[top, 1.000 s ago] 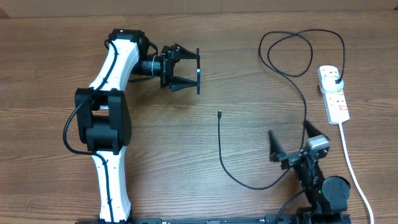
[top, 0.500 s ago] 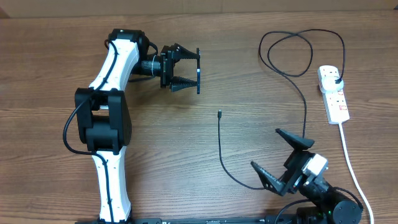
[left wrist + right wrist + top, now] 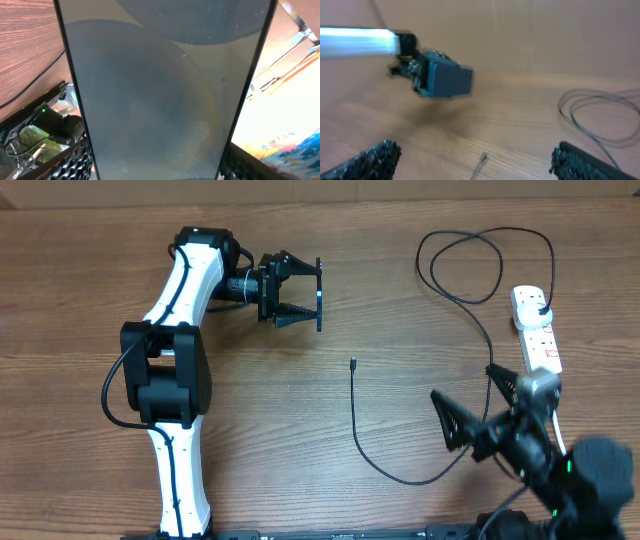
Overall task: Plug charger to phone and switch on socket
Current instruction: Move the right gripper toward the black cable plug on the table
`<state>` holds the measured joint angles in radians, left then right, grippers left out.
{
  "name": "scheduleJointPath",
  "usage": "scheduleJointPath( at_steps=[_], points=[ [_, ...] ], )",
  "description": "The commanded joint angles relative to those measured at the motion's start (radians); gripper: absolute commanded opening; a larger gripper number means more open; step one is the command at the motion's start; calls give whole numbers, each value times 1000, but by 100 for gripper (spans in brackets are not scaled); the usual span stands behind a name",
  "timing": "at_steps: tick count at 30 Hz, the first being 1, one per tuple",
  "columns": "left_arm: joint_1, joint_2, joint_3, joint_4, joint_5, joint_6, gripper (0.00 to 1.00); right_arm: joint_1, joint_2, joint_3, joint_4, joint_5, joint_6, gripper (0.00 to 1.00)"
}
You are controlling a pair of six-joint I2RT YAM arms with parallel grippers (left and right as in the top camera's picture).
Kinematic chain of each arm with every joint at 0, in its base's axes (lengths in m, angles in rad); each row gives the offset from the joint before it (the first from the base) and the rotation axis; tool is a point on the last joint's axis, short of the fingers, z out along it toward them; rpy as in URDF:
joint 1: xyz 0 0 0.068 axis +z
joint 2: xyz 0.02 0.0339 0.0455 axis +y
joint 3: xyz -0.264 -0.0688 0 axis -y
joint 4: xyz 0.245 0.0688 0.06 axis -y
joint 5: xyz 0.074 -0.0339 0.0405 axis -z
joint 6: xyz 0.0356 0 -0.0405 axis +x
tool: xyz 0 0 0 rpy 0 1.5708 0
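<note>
Reaching forward along the left side of the tabletop, the white-and-black left arm bends at its elbow and turns its wrist toward the middle. The left gripper is clamped on the phone, its jaws set wide across the slim slab. The phone stands on edge and is raised off the wood. From the left wrist its smooth dark glass fills the view between ribbed black pads. The right arm, blurred, crouches at the near right corner. The right gripper is spread fully apart with nothing between its fingers, and it hovers over a bend of the charger. That thin black cable lies loose on the brown wood grain. Its small connector tip rests near the centre, well apart from the phone. Its far end loops to a black plug seated in the socket, a white strip with red markings at the right edge.
</note>
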<state>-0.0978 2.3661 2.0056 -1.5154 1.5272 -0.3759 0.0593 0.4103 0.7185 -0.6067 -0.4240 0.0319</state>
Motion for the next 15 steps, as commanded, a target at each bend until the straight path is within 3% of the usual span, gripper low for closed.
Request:
scheduleJointPath(
  at_steps=[1, 6, 11, 15],
  points=[
    [2, -1, 29, -3, 54, -6, 76, -3, 216, 177, -133, 63, -60, 100],
    [2, -1, 29, -3, 54, -6, 75, -3, 450, 338, -266, -142, -55, 100],
    [1, -1, 29, -2, 54, -6, 75, -3, 591, 373, -234, -579, -56, 100],
    [2, -1, 29, -2, 54, -6, 75, -3, 651, 373, -208, -668, -49, 100]
  ],
)
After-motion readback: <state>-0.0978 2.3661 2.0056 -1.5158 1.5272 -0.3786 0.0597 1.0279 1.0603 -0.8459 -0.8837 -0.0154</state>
